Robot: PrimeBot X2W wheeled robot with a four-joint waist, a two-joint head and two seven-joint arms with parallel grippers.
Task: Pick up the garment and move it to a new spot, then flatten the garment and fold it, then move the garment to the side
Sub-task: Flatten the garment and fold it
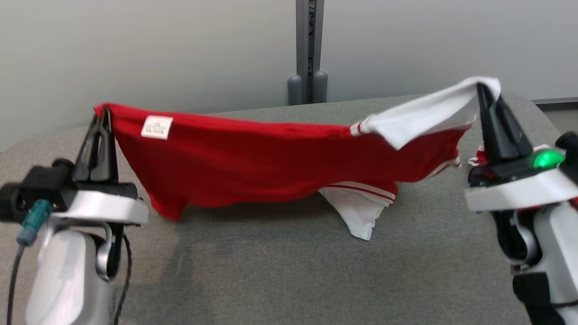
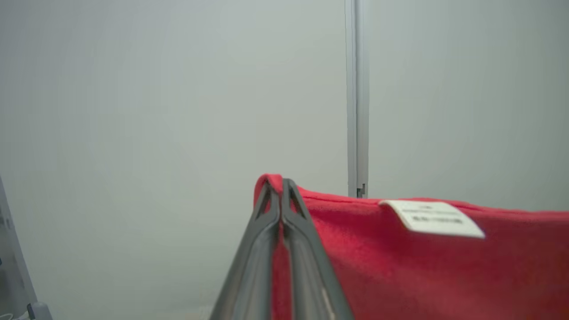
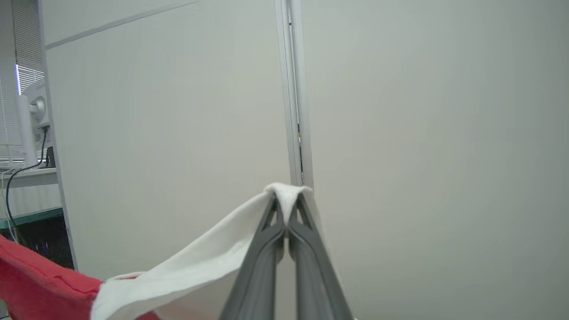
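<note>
A red garment (image 1: 271,162) with white sleeves and a white label (image 1: 156,127) hangs stretched between my two grippers above the grey table (image 1: 289,271). My left gripper (image 1: 104,113) is shut on its red corner, seen up close in the left wrist view as red cloth (image 2: 444,266) pinched at the fingertips (image 2: 279,184). My right gripper (image 1: 481,88) is shut on a white sleeve (image 1: 429,115), which drapes over its tips (image 3: 286,195) in the right wrist view. A lower white sleeve (image 1: 361,216) droops down onto the table.
A pale wall runs behind the table, with a grey vertical post (image 1: 309,49) at its middle. The table's back edge curves behind the garment. In the right wrist view a shelf with cables (image 3: 22,164) stands at the far left.
</note>
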